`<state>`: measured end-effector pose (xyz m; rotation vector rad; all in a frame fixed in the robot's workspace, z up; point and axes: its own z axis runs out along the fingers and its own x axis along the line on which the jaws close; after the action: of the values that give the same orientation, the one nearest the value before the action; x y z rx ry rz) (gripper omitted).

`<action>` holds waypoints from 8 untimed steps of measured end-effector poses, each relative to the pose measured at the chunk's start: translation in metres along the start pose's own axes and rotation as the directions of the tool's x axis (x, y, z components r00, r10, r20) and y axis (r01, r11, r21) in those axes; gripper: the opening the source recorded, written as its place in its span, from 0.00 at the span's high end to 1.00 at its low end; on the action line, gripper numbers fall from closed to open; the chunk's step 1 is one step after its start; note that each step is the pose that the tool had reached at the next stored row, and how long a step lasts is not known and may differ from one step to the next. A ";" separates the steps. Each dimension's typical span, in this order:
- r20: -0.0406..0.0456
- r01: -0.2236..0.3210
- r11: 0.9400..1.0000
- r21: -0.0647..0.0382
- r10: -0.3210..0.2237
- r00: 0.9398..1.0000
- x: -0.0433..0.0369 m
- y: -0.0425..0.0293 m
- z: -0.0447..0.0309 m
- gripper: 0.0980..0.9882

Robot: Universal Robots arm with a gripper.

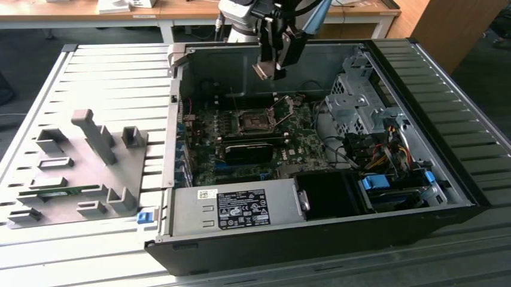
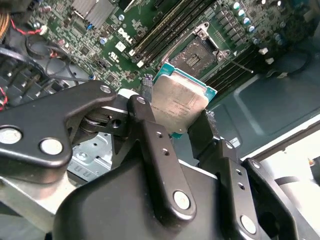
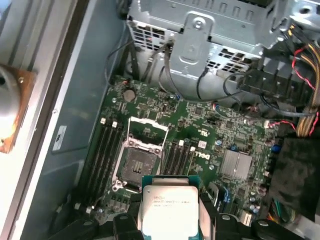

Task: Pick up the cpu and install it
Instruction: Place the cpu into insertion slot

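Fingers (image 2: 150,135): closed on two opposite edges of the cpu (image 2: 180,102), gripping it firmly.
Cpu: hung in the air over the open computer case (image 1: 319,233), silvery top facing both wrist views, clear of the board.
Socket (image 3: 137,165): sat empty on the green motherboard (image 1: 239,149), below the cpu.
Surface (image 1: 104,78): ribbed grey metal; it carried the case lying on its side with the grey fixture blocks (image 1: 88,161) towards the exterior view's left.
Blue clip (image 1: 145,216): lay just beside the case's near corner.
Room: pale wooden desks (image 1: 80,15) stood behind the surface, with dark floor between.
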<state>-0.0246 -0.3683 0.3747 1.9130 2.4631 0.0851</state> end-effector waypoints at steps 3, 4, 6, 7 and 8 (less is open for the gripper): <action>0.002 -0.031 1.000 -0.001 0.031 1.000 0.0000 -0.0001 0.0005 0.51; 0.002 -0.041 0.999 -0.001 0.041 0.999 0.0000 -0.0001 0.0007 0.51; 0.004 -0.061 0.998 -0.001 0.061 0.998 0.0001 0.0000 0.0010 0.51; 0.005 -0.072 0.997 -0.001 0.072 0.997 0.0001 0.0000 0.0012 0.51; 0.006 -0.083 0.997 -0.001 0.083 0.997 0.0002 0.0000 0.0013 0.51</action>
<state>-0.0246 -0.3681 0.3734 2.0117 2.3795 0.0824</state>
